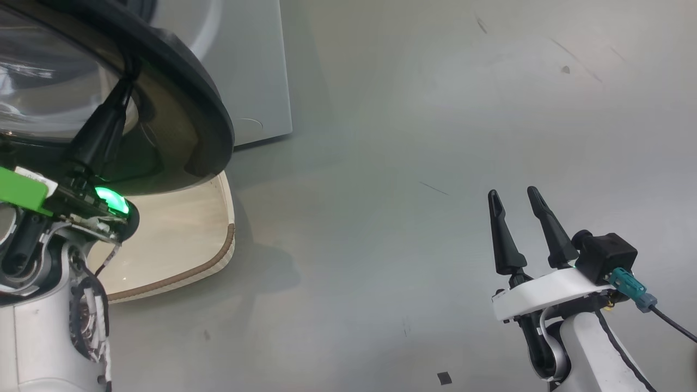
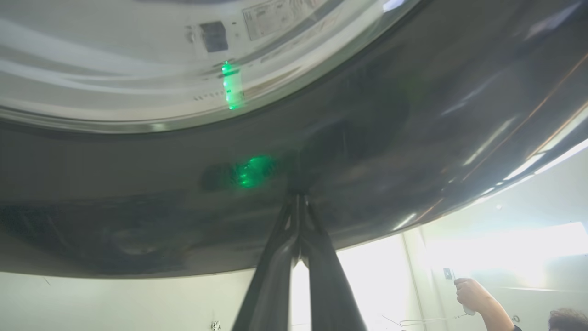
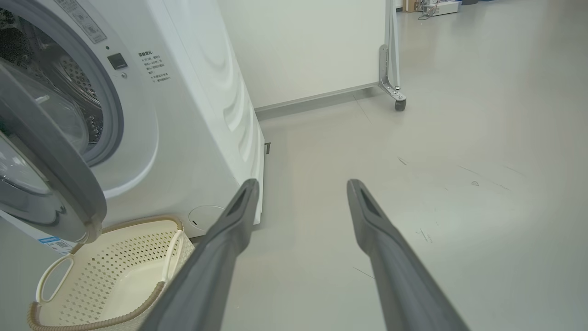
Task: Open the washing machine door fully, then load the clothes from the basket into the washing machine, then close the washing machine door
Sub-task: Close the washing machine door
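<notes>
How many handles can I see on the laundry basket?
2. One handle is at the basket's left end in the right wrist view; the other handle is at its right end.

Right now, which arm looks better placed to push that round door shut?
Probably the left. The left gripper, shut, has its tips against the black rim of the washing machine door; the right gripper stands open over the floor, apart from it.

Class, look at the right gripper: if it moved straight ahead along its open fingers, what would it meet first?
The right gripper would probably meet the floor first, just beside the washing machine; depth is hard to judge.
</notes>
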You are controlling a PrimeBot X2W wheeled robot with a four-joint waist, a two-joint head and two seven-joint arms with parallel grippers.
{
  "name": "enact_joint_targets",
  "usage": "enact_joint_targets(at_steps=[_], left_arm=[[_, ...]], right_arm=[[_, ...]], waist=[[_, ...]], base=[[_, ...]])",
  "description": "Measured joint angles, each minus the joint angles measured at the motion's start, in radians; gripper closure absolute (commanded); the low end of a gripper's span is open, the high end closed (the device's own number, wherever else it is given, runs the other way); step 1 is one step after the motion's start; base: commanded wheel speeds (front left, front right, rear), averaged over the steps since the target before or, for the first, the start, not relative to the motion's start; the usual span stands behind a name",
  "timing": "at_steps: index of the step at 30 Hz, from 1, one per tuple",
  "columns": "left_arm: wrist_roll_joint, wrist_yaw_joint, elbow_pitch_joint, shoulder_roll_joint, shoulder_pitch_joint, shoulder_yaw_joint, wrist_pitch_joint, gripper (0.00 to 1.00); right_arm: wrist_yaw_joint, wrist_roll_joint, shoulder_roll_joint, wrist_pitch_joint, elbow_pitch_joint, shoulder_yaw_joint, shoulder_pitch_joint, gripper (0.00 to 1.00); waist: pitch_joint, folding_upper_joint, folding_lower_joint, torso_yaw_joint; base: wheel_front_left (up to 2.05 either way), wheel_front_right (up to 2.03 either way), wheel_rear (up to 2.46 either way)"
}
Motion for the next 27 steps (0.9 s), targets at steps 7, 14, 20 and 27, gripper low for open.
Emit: enact_joint_targets(at_steps=[7, 14, 20, 27], left_arm=[[0.019, -0.002, 0.042, -0.002, -0.089, 0.004, -0.103, 1.00], [0.043, -0.006, 0.095, -0.002, -0.148, 0.002, -0.170, 1.00], [0.051, -0.009, 0.139, -0.003, -0.174, 0.006, -0.205, 1.00], [0.050, -0.009, 0.176, -0.004, -0.177, 0.005, -0.218, 1.00]], right_arm=[[0.000, 0.000, 0.002, 0.000, -0.011, 0.001, -0.019, 0.00], [0.000, 0.002, 0.006, 0.000, -0.012, -0.008, -0.022, 0.00], [0.000, 0.007, 0.007, 0.000, -0.012, -0.018, -0.027, 0.00], [0.000, 0.007, 0.008, 0.000, -0.010, -0.037, -0.034, 0.00]], waist=[[0.037, 0.0000, 0.0000, -0.034], [0.062, 0.0000, 0.0000, -0.065], [0.067, 0.0000, 0.0000, -0.073], [0.035, 0.0000, 0.0000, -0.066]], base=[[0.00, 0.00, 0.00], [0.00, 0.00, 0.00], [0.00, 0.00, 0.00], [0.00, 0.00, 0.00]])
